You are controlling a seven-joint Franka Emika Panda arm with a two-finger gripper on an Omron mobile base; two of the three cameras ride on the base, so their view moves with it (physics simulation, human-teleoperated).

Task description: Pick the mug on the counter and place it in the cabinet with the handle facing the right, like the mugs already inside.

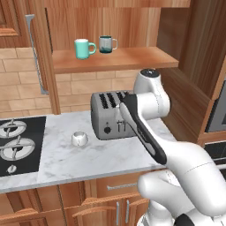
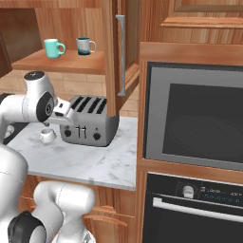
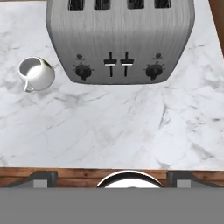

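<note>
Tan brick backsplash (image 1: pixel 17 75) at nine o'clock, black stovetop (image 1: pixel 20 145) with burners at eight, brown drawer fronts (image 1: pixel 110 198) at six, built-in black oven (image 2: pixel 190 121) at three, warm even light

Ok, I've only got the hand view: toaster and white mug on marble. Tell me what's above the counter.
Observer: An open cabinet hangs above the toaster. Its shelf holds a teal mug and a grey mug.
Operator: Give me their handle direction.
Observer: Both handles point right in the base views.
Operator: Now say what's left of the white mug.
Observer: A stovetop lies left of the mug, set into the counter.
</note>
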